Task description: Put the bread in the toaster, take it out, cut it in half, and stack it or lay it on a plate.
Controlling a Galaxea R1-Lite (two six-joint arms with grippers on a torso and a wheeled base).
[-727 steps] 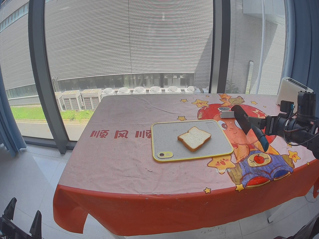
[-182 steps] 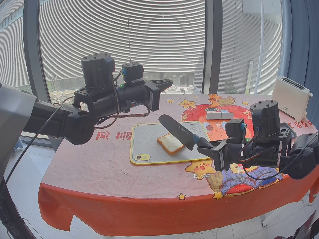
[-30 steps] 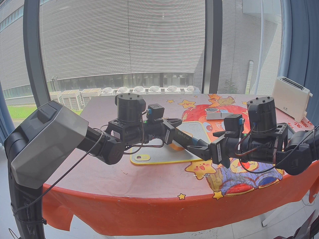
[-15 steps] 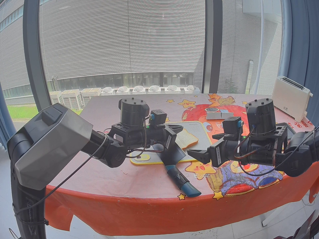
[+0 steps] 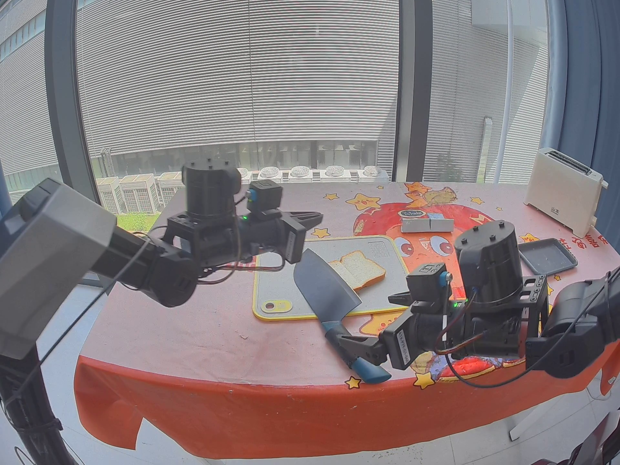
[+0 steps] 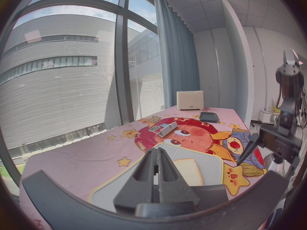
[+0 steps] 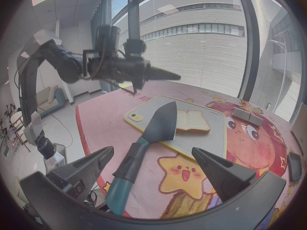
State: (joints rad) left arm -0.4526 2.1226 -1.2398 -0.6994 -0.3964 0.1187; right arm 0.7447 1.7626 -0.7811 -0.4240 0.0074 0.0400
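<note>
Though it hangs over the far left corner of the cutting board (image 5: 278, 285), the left gripper (image 5: 316, 215) carries nothing, and its two fingers (image 6: 156, 163) are pressed flat together, pointing across the table (image 5: 213, 337) to the right. Below it the board lies flat on the pink cartoon cloth, and the bread (image 5: 357, 269) sits on the right half of the board with a line across it that looks like a cut, the two parts lying side by side and touching. The knife (image 5: 336, 314) is lying loose, its broad dark blade resting on the near edge of the board just beside the bread and its teal-tipped handle running off onto the cloth towards the front edge of the table. Further right, the right gripper (image 7: 152, 170) is low at that handle with its jaws spread wide; the handle lies between them and is not clamped. Behind it a small grey block (image 5: 426, 224) rests on the cloth, then a dark tray (image 5: 547, 256), and the white toaster (image 5: 565, 188) stands at the far right corner.
</note>
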